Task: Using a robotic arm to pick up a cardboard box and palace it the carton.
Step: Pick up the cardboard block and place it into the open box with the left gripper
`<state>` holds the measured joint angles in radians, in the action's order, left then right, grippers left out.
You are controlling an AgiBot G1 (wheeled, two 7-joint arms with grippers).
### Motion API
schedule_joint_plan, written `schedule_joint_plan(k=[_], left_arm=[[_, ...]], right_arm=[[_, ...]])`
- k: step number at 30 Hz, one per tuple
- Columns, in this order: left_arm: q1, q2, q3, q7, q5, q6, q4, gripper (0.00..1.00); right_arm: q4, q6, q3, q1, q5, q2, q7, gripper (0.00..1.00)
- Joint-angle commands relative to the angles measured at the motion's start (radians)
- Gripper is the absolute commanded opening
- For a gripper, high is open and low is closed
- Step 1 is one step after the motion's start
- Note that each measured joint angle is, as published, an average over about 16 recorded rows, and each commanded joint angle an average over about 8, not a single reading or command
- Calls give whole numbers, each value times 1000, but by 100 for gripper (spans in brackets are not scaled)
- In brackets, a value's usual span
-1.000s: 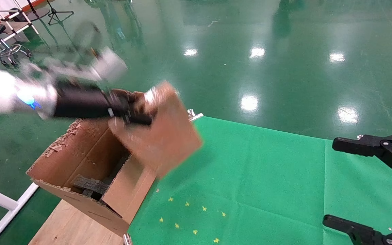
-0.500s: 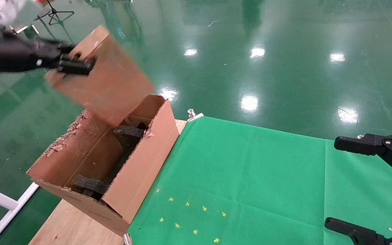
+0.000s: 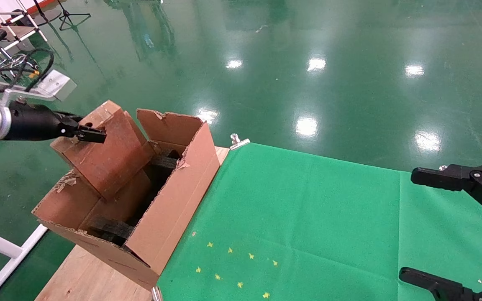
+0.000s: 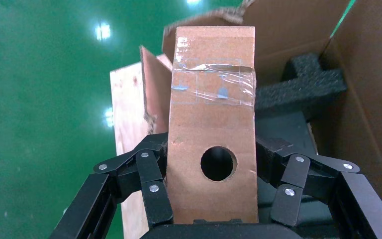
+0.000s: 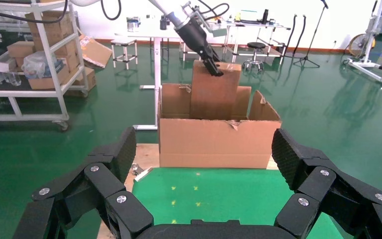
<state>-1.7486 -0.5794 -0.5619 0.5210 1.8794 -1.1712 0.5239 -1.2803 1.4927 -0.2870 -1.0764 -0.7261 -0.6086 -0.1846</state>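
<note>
Left gripper (image 3: 83, 133), clamped on the cardboard box (image 3: 106, 155) tilted partly inside the carton (image 3: 170, 217) at ten o'clock, was apparently mid-placement, next needing lowering between foam blocks (image 4: 302, 84) before release; right gripper (image 5: 204, 184) idled open.

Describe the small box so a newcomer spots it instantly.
Find the large open carton at the left end of the green-covered table. Half sunk into it is the cardboard box, pinched by the left gripper. Unlike the carton, it is sealed, taped, with a round hole.
</note>
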Motion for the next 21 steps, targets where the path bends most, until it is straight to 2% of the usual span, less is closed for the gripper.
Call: schedule_joint_plan(k=[1,15,21], left_arm=[[-5,-16,-9,16,22,19,-38,0],[19,-81,-16,40,53,163,-222,0],[48,-106,-5,2,34,212,-254,0]], right_arm=[[0,0,0,0,0,0,0,100],[0,0,-1,0,1,0,0,100],[0,-1,-1,0,1,1,1,100]])
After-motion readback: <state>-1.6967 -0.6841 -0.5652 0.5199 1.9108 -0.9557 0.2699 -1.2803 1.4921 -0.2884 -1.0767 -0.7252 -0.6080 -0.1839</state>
